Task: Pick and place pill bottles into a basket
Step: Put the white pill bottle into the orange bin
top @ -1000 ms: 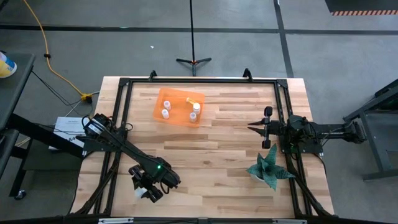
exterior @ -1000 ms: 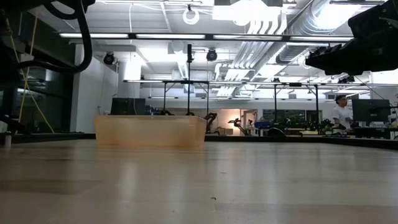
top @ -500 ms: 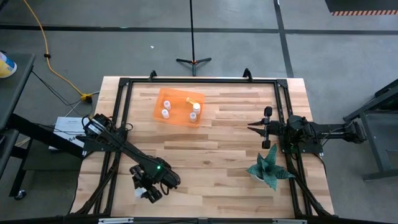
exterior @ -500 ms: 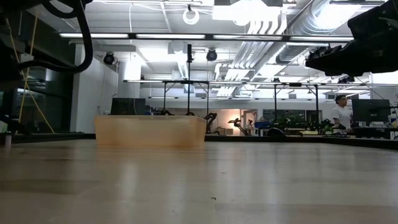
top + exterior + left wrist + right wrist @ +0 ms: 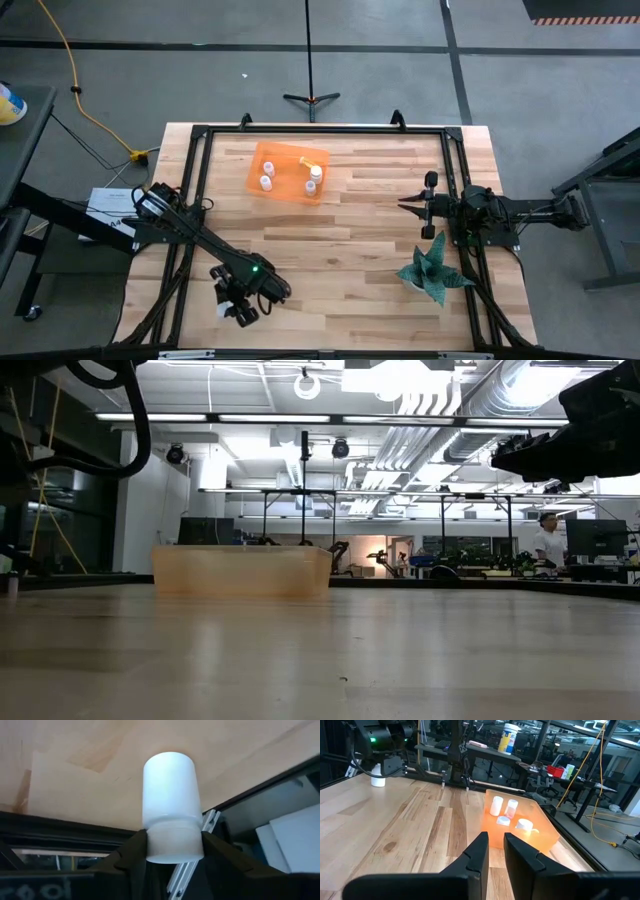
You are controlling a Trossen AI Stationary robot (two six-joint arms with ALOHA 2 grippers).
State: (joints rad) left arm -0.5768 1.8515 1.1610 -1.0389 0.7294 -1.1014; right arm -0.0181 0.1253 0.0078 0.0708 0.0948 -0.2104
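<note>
My left gripper (image 5: 232, 305) is over the table's near left part, shut on a small whitish pill bottle (image 5: 170, 805); the bottle also shows in the right wrist view (image 5: 378, 776) below that gripper. The orange tray (image 5: 255, 160) lies at the far middle-left of the table and holds several pill bottles (image 5: 266, 181), some upright and some on their sides (image 5: 524, 825). My right gripper (image 5: 408, 205) hovers at the table's right side, empty, its fingers nearly together and pointing toward the table's left edge. My left gripper pinches the bottle between its two fingers (image 5: 131, 856) at the end nearest the wrist (image 5: 175, 845). The fingers come from above, pointing down. The bottle stands upright below them; I cannot tell whether its lower end rests on the table.
A spiky green plant (image 5: 435, 272) stands near the table's right near corner, close to my right arm. A black frame (image 5: 195, 180) runs along the table's edges. Bare wood (image 5: 340, 250) lies between the left gripper and the tray.
</note>
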